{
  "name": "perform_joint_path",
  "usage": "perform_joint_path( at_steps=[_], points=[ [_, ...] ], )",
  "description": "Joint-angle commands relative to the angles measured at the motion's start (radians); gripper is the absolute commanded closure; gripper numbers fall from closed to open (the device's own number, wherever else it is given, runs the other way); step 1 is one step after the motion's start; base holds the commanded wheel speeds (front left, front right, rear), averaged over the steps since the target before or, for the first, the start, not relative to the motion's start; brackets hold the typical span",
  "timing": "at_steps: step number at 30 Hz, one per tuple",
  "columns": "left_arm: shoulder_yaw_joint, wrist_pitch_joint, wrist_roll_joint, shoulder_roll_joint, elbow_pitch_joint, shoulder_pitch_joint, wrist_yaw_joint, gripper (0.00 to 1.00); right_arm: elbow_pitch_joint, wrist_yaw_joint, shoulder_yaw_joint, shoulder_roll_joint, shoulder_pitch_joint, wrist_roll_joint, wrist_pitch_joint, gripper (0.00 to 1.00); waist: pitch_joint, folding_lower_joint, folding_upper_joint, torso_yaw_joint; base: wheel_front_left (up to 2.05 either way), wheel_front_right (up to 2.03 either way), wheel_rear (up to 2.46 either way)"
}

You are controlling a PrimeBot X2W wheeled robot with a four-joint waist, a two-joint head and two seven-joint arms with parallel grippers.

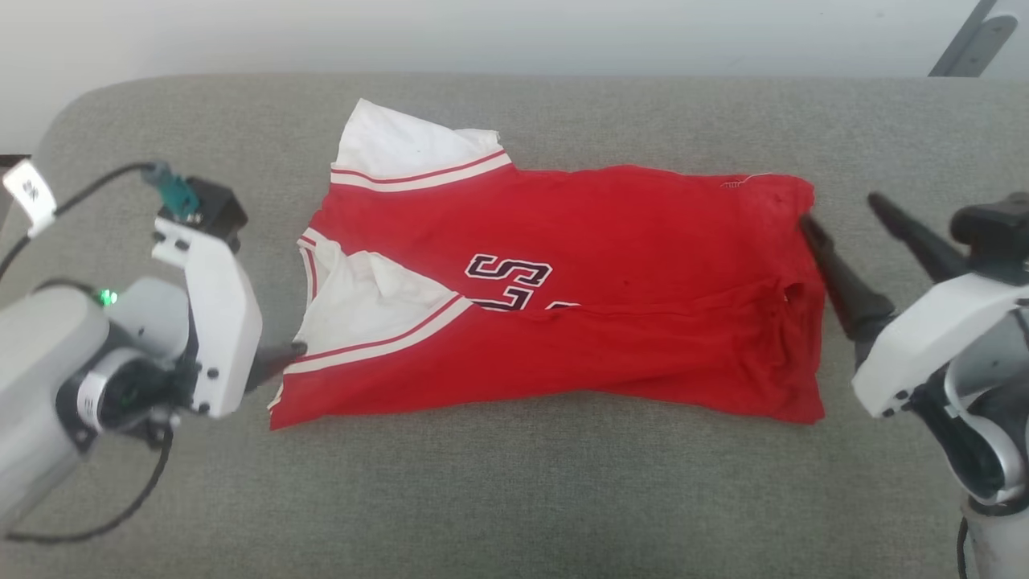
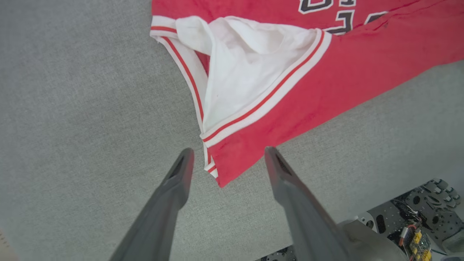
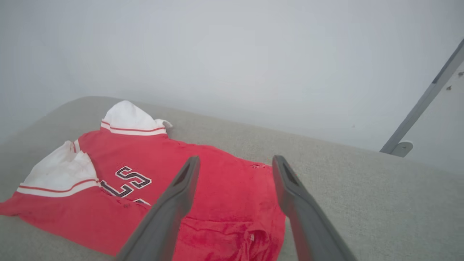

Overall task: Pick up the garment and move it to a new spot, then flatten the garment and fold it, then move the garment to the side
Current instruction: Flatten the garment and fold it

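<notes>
garment, head view: the garment point(image 1: 603, 241) lies partly folded lengthwise on the middle of the grey table point(image 1: 514, 498), with its white sleeves to the robot's left and its hem to the right.
left gripper, head view: the left gripper point(image 1: 281, 360) sits low at the near sleeve-end corner.
right gripper, head view: the right gripper point(image 1: 838, 211) is at the hem edge, with its fingers well above the cloth.
left wrist view: the jaws are spread and straddle the red corner with the striped trim, gripping nothing.
right wrist view: the jaws are spread over the hem and hold nothing; i judge both ends are lined up so the cloth lifts evenly for the next fold.

Red jersey-style garment point(image 1: 611, 265), white sleeves, folded lengthwise, flat on grey cushion point(image 1: 514, 498)
</notes>
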Motion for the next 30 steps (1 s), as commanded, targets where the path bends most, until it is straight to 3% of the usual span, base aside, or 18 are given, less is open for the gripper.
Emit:
perform_joint_path(
  at_steps=[1, 8, 14, 21, 30],
  points=[
    [0.005, -0.009, -0.021, 0.013, -0.028, 0.026, 0.02, 0.0, -0.018, 0.0, -0.014, 0.012, 0.006, -0.022, -0.036, 0.0, -0.002, 0.0, -0.0001, -0.006, 0.0, 0.0, 0.0],
    [0.025, -0.034, -0.091, 0.065, -0.095, 0.106, 0.086, 0.0, -0.086, 0.0, -0.07, 0.09, 0.038, -0.1, -0.102, 0.0, 0.011, 0.0, -0.0001, -0.044, 0.0, 0.0, 0.0],
    [0.025, -0.028, -0.134, 0.066, -0.053, 0.145, 0.107, 0.0, -0.12, 0.0, -0.09, 0.13, 0.063, -0.121, -0.083, 0.0, 0.033, 0.0, -0.0001, -0.084, 0.0, 0.0, 0.0],
    [0.032, -0.03, -0.182, 0.027, 0.061, 0.176, 0.107, 0.0, -0.139, 0.0, -0.102, 0.147, 0.068, -0.12, -0.067, 0.0, 0.053, 0.0, -0.0001, -0.114, 0.0, 0.0, 0.0],
    [0.037, -0.021, -0.208, -0.061, 0.275, 0.161, 0.056, 0.0, -0.156, 0.0, -0.108, 0.152, 0.056, -0.109, -0.027, 0.0, 0.063, 0.0, -0.0001, -0.133, 0.0, 0.0, 0.0]
  ],
)
